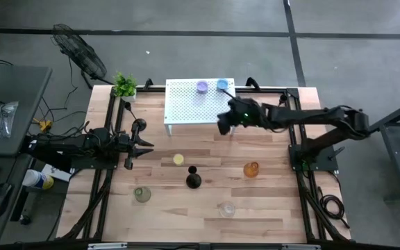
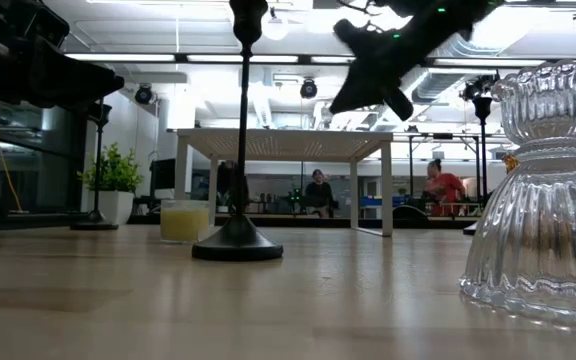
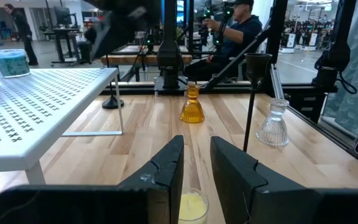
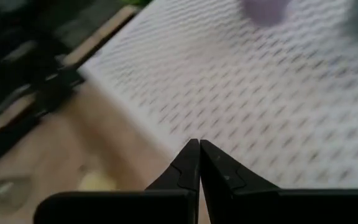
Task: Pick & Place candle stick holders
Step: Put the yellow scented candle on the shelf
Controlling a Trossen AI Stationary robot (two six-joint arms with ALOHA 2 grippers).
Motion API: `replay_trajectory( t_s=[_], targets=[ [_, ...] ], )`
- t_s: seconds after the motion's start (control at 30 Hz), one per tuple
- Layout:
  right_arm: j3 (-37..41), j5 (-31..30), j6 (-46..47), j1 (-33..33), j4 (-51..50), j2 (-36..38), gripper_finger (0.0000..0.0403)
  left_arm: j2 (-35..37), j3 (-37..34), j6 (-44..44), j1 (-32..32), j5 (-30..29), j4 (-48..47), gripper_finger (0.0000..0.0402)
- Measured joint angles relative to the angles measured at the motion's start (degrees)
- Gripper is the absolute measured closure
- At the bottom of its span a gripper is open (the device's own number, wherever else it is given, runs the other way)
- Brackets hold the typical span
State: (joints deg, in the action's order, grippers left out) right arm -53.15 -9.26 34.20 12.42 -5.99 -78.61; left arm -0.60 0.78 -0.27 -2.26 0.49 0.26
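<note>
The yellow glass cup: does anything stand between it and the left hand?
Nothing visible does. The left hand points straight at the yellow glass cup, with only bare table between them in the high view.

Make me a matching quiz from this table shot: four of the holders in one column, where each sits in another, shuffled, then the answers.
Things:
1. purple cup
2. yellow cup
3. amber holder
4. clear glass holder

Places:
A. nearest the table's front edge
B. on the white perforated stand
C. just ahead of the left gripper
D. on the wood right of the black candlestick

Pairs: 1-B, 2-C, 3-D, 4-A
</note>
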Motion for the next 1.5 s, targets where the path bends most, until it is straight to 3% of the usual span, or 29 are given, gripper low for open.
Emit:
replay_trajectory(
  t_s=[0.17,0.43,0.8,1.17,1.5],
  targets=[
    [11.1,6.4,-3.9,-3.1,8.9,6.6,0.04,0.0,0.0,0.0,0.0,0.0,0.0,0.0325],
    [26.9,6.3,-8.5,-8.5,16.1,19.6,0.04,0.0,0.0,0.0,0.0,0.0,0.0,0.0325],
    [41.4,6.7,-10.6,-14.8,21.5,36.7,0.04,0.0,0.0,0.0,0.0,0.0,0.0,0.0325],
    [52.6,5.6,-11.9,-17.8,27.1,50.0,0.0401,0.0,0.0,0.0,0.0,0.0,0.0,0.0325],
    [52.7,7.7,-19.3,-17.8,21.9,59.8,0.0401,0.0,0.0,0.0,0.0,0.0,0.0,0.0325]
  ],
)
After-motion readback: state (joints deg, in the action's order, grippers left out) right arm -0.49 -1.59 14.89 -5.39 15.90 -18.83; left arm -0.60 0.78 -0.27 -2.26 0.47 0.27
